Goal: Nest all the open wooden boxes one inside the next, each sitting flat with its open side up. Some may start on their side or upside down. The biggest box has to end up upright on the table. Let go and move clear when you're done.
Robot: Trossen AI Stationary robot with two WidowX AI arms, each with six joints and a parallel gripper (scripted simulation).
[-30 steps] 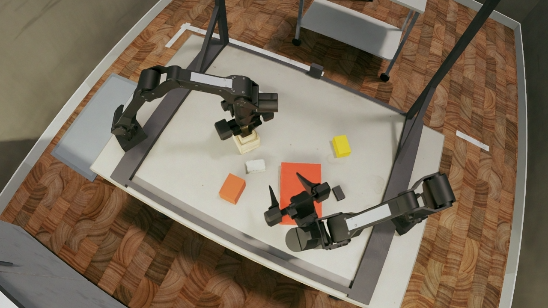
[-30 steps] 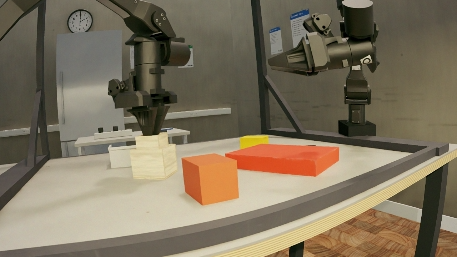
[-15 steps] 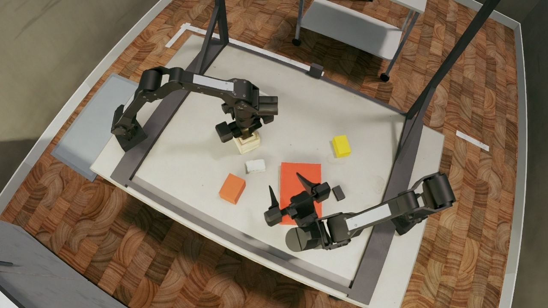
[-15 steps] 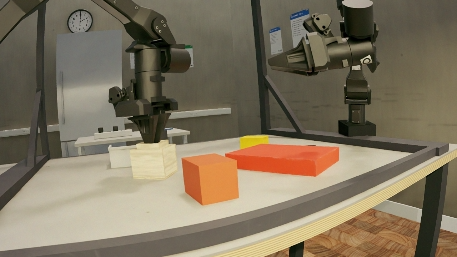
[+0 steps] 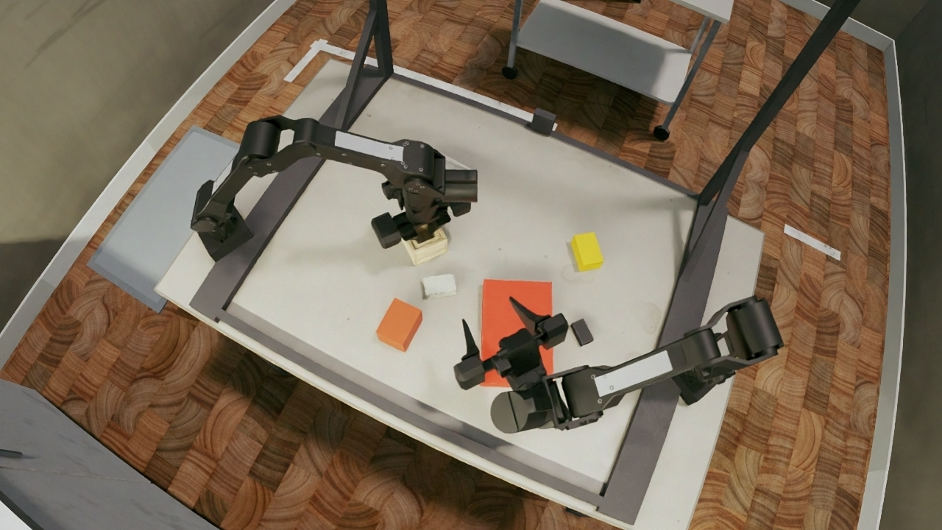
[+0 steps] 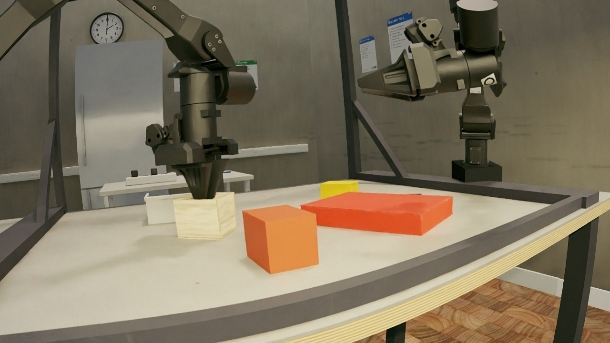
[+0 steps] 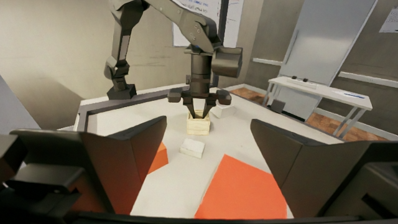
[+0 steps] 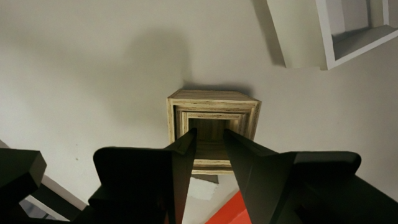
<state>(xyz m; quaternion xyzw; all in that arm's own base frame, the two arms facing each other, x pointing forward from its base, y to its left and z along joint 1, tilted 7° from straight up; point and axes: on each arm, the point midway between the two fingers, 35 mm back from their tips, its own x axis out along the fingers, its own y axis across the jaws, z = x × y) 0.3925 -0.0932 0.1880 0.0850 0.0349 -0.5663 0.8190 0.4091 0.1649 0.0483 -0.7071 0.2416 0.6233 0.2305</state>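
The top view looks steeply down over the whole desk (image 5: 527,177); the exterior view sits low and close at its edge, facing across (both catch both arms). The left wrist view faces the other arm; the right wrist view looks closely down into the nested boxes (image 8: 214,96).
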